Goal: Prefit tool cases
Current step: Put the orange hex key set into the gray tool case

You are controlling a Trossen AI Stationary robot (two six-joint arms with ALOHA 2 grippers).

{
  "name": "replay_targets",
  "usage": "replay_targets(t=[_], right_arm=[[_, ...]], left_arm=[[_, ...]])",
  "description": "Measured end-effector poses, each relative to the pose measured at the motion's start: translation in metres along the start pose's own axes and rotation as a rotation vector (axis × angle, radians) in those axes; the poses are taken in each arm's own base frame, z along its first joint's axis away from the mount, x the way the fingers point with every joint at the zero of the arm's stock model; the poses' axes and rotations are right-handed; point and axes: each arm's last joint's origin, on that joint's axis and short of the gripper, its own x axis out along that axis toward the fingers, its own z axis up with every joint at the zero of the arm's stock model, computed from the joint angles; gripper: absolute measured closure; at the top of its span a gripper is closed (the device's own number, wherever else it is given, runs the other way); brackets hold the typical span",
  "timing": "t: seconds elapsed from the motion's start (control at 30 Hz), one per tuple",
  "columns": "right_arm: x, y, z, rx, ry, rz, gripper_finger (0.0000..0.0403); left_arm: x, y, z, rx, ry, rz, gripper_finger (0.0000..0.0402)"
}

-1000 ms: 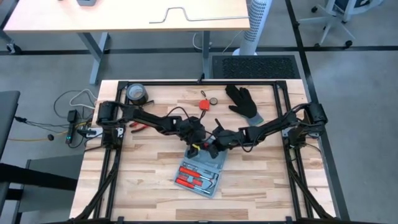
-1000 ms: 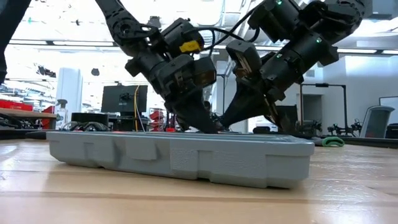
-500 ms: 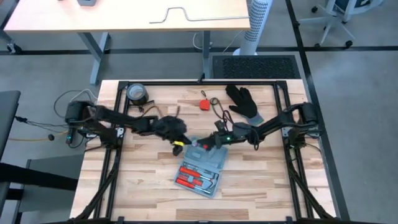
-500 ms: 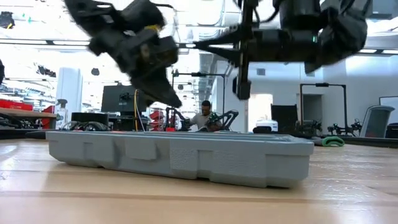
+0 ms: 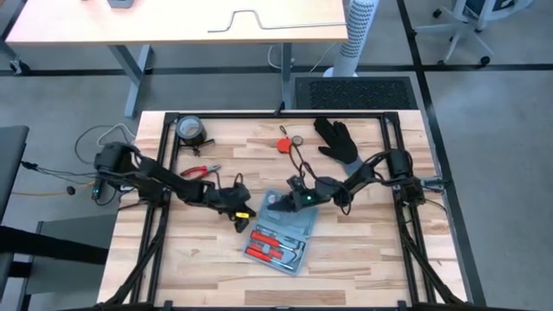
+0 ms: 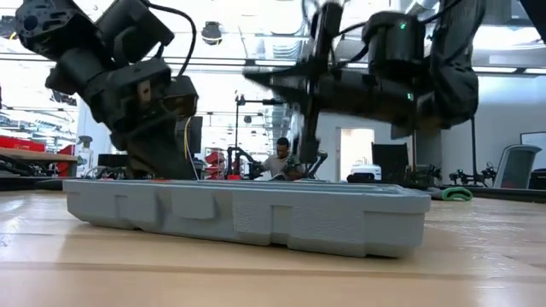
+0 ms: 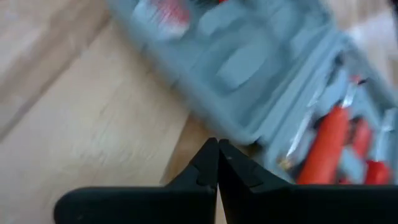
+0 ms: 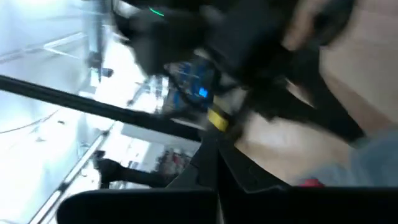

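Jaws shut and empty on both: left gripper (image 5: pixel 243 213), right gripper (image 5: pixel 294 185), flanking the open blue-grey plastic tool case (image 5: pixel 280 235) at centre frame; closing it remains.

Bright, even overhead light with soft shadows; both wrist views are smeared, and the low view's backlit windows glare.

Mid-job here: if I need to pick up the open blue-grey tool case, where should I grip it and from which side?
Probably the bare long side wall of the flat blue-grey plastic tool case, approached from above with fingers straddling the rim. It lies flat and open on the wooden table, red-handled tools filling one half, the other half nearly empty.
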Motion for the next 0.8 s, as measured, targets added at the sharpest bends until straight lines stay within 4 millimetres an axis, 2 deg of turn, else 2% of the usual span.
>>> replay_targets(t=[0.07,0.17,0.2,0.27,0.33,0.47,0.53,0.67,0.7,0.8], right_arm=[[0.0,-0.004,-0.002,0.014,0.005,0.0,0.0402],[0.002,0.004,-0.003,-0.02,0.011,0.086,0.0402],[0.003,0.0,-0.003,-0.009,0.036,0.052,0.0402],[0.002,-0.017,-0.009,0.062,0.102,-0.12,0.0403],[0.002,-0.021,-0.01,0.084,0.118,-0.174,0.0403],[0.003,-0.002,-0.01,-0.03,0.068,0.044,0.0403],[0.003,0.007,-0.007,-0.055,0.054,0.083,0.0403],[0.001,-0.021,-0.013,0.039,0.118,-0.186,0.0403],[0.001,-0.023,-0.013,0.05,0.124,-0.206,0.0403],[0.001,-0.015,-0.009,0.016,0.108,-0.087,0.0403]], left_arm=[[0.008,-0.001,-0.004,-0.006,0.023,0.013,0.0402],[0.016,-0.004,-0.007,-0.001,0.03,0.003,0.0402],[0.019,-0.006,-0.007,-0.001,0.024,-0.01,0.0402],[0.022,-0.009,-0.007,0.0,0.023,-0.018,0.0402],[0.025,-0.01,-0.007,0.003,0.029,-0.02,0.0401],[0.025,-0.011,-0.005,0.005,0.026,-0.034,0.0402],[0.025,-0.011,-0.006,0.013,0.029,-0.03,0.0402],[0.025,-0.011,-0.006,0.02,0.028,-0.029,0.0402],[0.025,-0.011,-0.006,0.02,0.028,-0.028,0.0402],[0.025,-0.011,-0.005,0.021,0.026,-0.031,0.0402]])
